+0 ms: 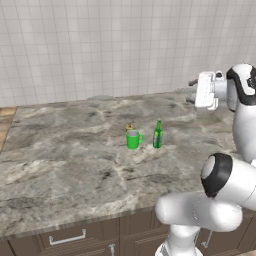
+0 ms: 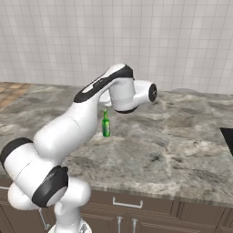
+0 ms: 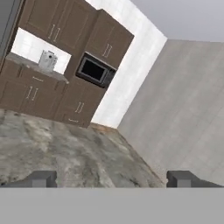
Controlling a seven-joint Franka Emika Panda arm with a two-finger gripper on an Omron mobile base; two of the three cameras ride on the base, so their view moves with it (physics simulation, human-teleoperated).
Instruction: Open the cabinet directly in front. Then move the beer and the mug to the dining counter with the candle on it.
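Note:
On the dining counter (image 1: 75, 165) the bright green mug (image 1: 133, 139) and the slim green beer (image 1: 158, 134) stand upright, close side by side. The small tan candle (image 1: 129, 127) sits just behind the mug. My gripper (image 1: 191, 91) hangs in the air above the counter, to the right of and in front of the beer, pointing sideways. In the hand view my gripper (image 3: 112, 178) is open, with nothing between the wide-apart fingertips (image 3: 41, 178). In the right base view the beer (image 2: 105, 124) stands just behind my arm. Far-off dark brown wall cabinets (image 3: 57, 22) show in the hand view; I cannot tell which is the task's cabinet.
A white tiled wall (image 1: 100, 45) rises behind the counter. Drawers with silver handles (image 1: 67, 237) run under its front edge. A black flat thing (image 2: 227, 136) lies at the counter's right end. A microwave (image 3: 94, 70) and a silver appliance (image 3: 48, 60) stand among the far cabinets.

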